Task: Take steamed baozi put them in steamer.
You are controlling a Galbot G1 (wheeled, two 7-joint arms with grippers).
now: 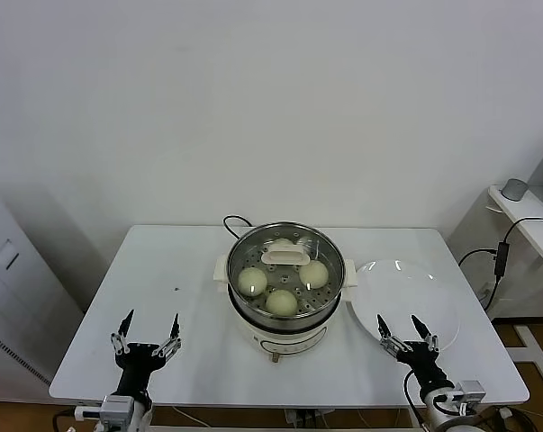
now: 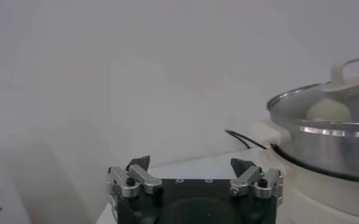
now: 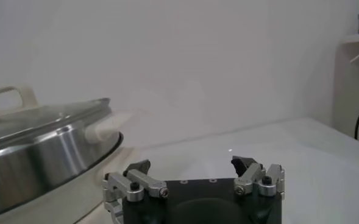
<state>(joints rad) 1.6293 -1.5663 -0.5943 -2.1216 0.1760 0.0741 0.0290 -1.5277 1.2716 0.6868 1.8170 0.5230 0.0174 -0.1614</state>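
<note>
- Three steamed baozi [image 1: 281,290] show clearly in the steamer [image 1: 287,236] from my head view: one on the left of the basket, one at the near middle, one on the right. A fourth I can only half make out behind the lid handle, so I will not vouch for it.
- A glass lid [image 1: 294,241] with a cream handle [image 1: 287,256] sits on the steamer rim, covering the basket. Through my left wrist view I see one bun under it.
- The steamer stands on its white pot base [image 1: 282,340] at the middle of the white table [image 1: 163,270], nearer the back edge than the front. A black cord [image 1: 236,221] runs off behind it.
- The white plate [image 1: 424,297] lies flat just right of the base, its near rim close to my right gripper. It holds nothing that I can see.
- My left gripper [image 1: 148,329] hangs at the front-left of the table, close to the front edge, fingers spread wide and gripping nothing. A bare stretch of tabletop lies between it and the pot base.
- My right gripper [image 1: 405,331] sits at the front-right, also by the front edge, fingers splayed apart and holding nothing. It is just in front of the plate's near rim, so room on that side is tighter.
- Left of the table stands a white cabinet [image 1: 19,306], apart from the table edge. On the right a white shelf [image 1: 532,225] carries a small grey object, with cables hanging beside it.
</note>
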